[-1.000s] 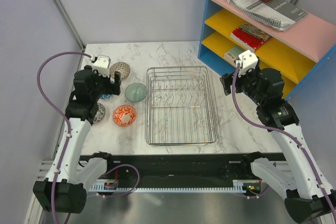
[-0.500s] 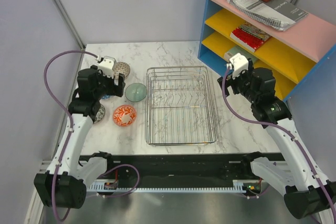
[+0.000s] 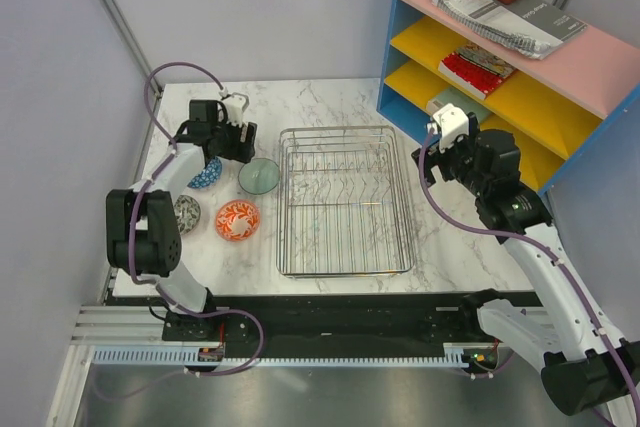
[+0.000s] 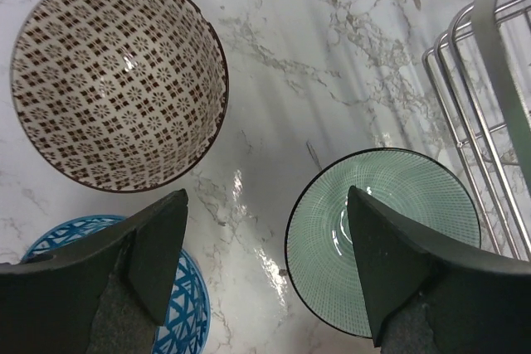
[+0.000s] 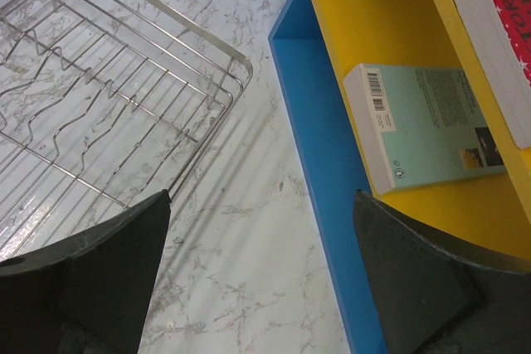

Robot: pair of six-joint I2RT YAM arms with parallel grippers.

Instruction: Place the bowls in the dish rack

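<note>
Over the last second the left arm has reached out from above the bowls near the left edge and now stretches toward the far-left corner. The left gripper (image 3: 236, 137) hangs there with its jaws wide apart and nothing between them. From its wrist camera we look down through the left gripper (image 4: 265, 205) at bare marble, with the brown-patterned bowl (image 4: 116, 80) to one side, the teal bowl (image 4: 382, 238) to the other, and the blue bowl (image 4: 189, 304) partly under one finger. In the overhead view the arm hides the brown-patterned bowl. The teal bowl (image 3: 259, 175) sits just beside the left wall of the dish rack (image 3: 345, 130), the blue bowl (image 3: 207, 172) is nearer the left edge, and the red-orange bowl (image 3: 237, 219) and grey speckled bowl (image 3: 186, 212) lie toward the near edge. All five rest upright on the worktop and the rack holds nothing, so we judge loading has not begun and this reach is the approach to a first pick. Which of the two far bowls is meant we cannot tell. The right gripper (image 3: 428, 159) has drifted only slightly toward the rack's far-right corner. It hovers with jaws spread wide and empty between the rack (image 5: 99, 80) and the blue shelf unit (image 5: 307, 122), so we take it to be waiting.
</note>
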